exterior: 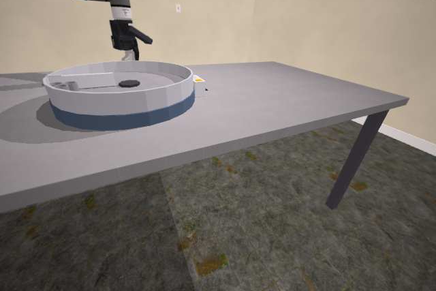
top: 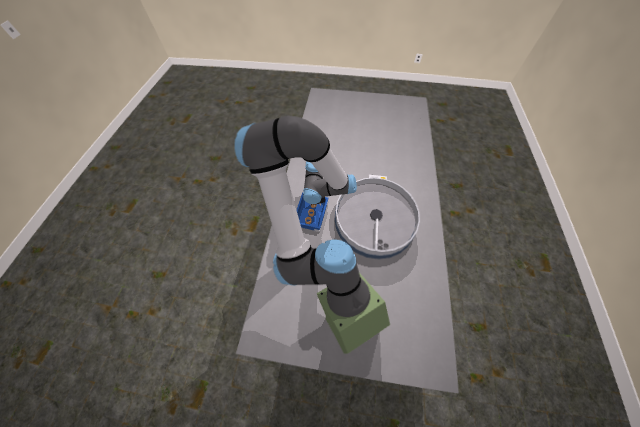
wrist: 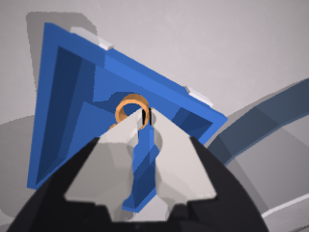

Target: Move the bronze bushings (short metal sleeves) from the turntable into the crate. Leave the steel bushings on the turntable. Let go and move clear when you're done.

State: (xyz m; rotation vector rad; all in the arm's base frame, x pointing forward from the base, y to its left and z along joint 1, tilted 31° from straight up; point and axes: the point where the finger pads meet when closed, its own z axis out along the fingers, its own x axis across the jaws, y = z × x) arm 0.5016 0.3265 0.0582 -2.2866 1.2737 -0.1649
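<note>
My gripper point(exterior: 129, 58) point(wrist: 147, 108) points down over the blue crate point(top: 320, 216) point(wrist: 42, 101). It is shut on the wall of a bronze bushing point(wrist: 122, 104), whose ring hangs at the left fingertip in the wrist view. In the top view the wrist hides the fingers. Bronze bushings point(top: 308, 219) point(top: 311, 212) lie in the crate, with another orange ring point(top: 313, 205) near the wrist; in the wrist view the fingers hide most of them. Several steel bushings point(top: 385, 245) point(exterior: 73, 86) stand together on the turntable point(top: 359, 210) point(exterior: 105, 103), near its wall. I see no bronze bushing there.
The turntable's raised wall stands close beside the crate. A white divider point(top: 376, 232) point(exterior: 97, 80) runs from near the dark hub point(top: 376, 214) point(exterior: 129, 83) towards the wall by the steel bushings. A small white box point(top: 377, 176) point(exterior: 199, 87) stands against the turntable's outside.
</note>
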